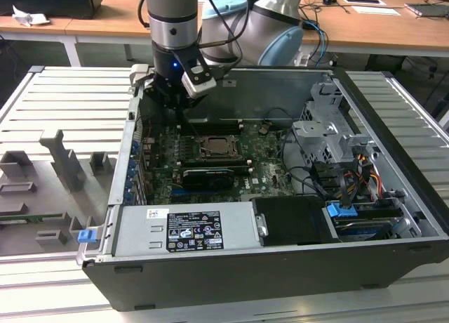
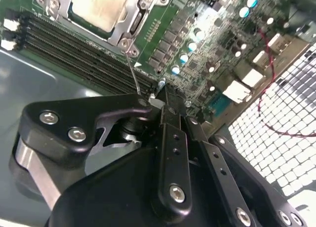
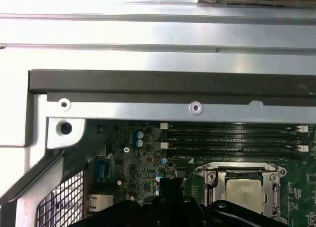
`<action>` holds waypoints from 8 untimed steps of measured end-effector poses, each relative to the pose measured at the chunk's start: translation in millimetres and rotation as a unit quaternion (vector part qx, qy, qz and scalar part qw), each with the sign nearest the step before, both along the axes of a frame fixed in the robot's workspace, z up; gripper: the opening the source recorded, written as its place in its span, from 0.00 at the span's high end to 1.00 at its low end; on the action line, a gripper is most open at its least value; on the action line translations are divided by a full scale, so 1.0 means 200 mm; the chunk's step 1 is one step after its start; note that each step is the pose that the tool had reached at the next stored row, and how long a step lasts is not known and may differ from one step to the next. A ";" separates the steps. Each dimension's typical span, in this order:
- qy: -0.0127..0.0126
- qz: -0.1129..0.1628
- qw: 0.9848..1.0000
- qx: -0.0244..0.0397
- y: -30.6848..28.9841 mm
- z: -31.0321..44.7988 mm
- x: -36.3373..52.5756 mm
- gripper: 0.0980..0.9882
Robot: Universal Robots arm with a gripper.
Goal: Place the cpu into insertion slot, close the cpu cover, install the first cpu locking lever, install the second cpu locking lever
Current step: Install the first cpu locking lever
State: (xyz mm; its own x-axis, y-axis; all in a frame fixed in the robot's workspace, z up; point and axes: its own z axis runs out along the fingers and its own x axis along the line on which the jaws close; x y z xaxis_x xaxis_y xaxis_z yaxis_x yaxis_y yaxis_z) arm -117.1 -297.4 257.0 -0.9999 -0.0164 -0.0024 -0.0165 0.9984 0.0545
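The pale cpu (image 2: 98,7) lies in the insertion slot (image 2: 129,27) on the green board, with the silver cpu cover (image 2: 121,15) down around its edges. In the first wrist view the cpu (image 3: 244,192) sits inside the cover frame (image 3: 210,180). A thin metal locking lever (image 2: 132,69) rises from the socket corner to my fingertips. My gripper (image 2: 160,97) looks shut on the lever's tip. In the exterior view the gripper (image 1: 179,112) hangs inside the case, toward that view's left of the socket (image 1: 214,146).
Long black memory slots (image 2: 64,54) run beside the socket. The case's metal rim (image 3: 163,81) and perforated rear wall (image 2: 276,133) stand close to the gripper. A drive cage (image 1: 326,137) and power supply (image 1: 186,228) fill other parts of the case.
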 end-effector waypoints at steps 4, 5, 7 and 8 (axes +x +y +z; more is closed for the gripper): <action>0.000 0.001 1.000 0.000 0.024 -0.004 0.005 0.99; 0.000 0.002 1.000 0.000 0.025 -0.005 0.009 0.99; 0.000 0.002 1.000 0.000 0.025 -0.006 0.012 0.99; 0.000 0.002 1.000 0.000 0.025 -0.006 0.012 0.99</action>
